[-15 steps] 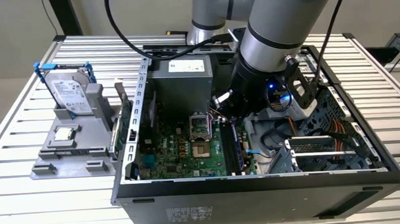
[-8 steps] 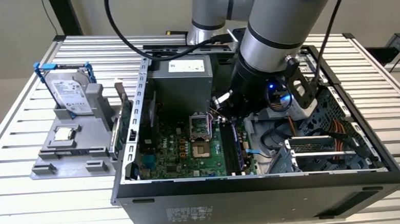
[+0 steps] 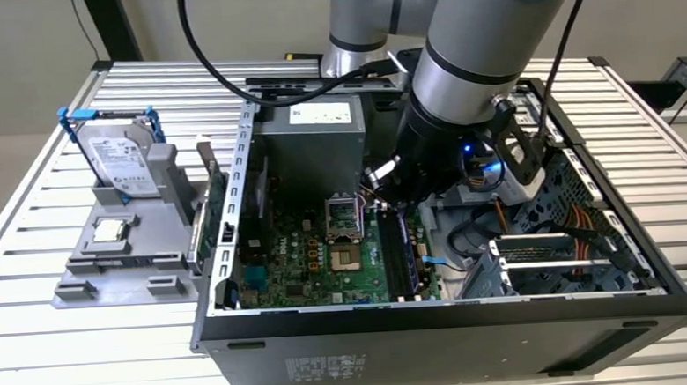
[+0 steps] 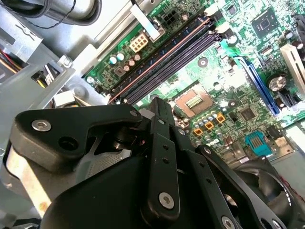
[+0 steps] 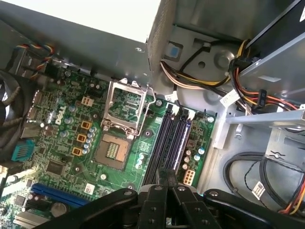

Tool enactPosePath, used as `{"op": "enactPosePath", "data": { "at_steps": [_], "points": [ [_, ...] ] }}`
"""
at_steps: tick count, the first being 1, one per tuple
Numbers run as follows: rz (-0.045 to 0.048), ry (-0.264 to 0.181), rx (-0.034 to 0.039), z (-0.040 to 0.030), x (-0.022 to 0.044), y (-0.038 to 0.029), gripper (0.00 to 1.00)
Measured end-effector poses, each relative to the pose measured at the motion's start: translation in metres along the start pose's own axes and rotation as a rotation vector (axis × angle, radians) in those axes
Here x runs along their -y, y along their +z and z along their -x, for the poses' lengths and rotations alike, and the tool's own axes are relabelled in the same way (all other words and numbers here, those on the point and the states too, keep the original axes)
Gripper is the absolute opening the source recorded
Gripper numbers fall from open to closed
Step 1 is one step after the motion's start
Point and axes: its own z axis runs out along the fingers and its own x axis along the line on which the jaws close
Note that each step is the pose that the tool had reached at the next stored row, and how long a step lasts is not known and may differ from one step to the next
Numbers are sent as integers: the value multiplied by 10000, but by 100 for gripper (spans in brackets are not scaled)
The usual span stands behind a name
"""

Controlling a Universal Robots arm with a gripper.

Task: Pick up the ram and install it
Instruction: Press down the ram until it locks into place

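Well, the gripper (image 5: 167, 177) hangs clenched on nothing above the memory slots (image 5: 169, 138). What looks like the ram (image 3: 217, 218) stands on edge in one of those slots, below the gripper. It's probably light, stiff and fragile, so best taken mid-length. The first wrist view shows the slots close up, and the exterior view adds the hard drive (image 3: 119, 160).

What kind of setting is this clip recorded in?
Most likely a robotics lab or test cell for computer assembly. An open computer case lies on a slatted aluminium table, a grey fixture beside it holds a hard drive, and the arm's gripper hangs over the motherboard's memory slots.
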Motion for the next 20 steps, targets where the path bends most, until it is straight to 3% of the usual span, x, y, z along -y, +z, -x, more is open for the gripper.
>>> {"op": "enactPosePath", "data": {
  "at_steps": [11,20],
  "points": [
    [-27,-968,-109,1,-1,3,0],
    [-29,-1208,-133,1,-1,6,0]
  ]
}}
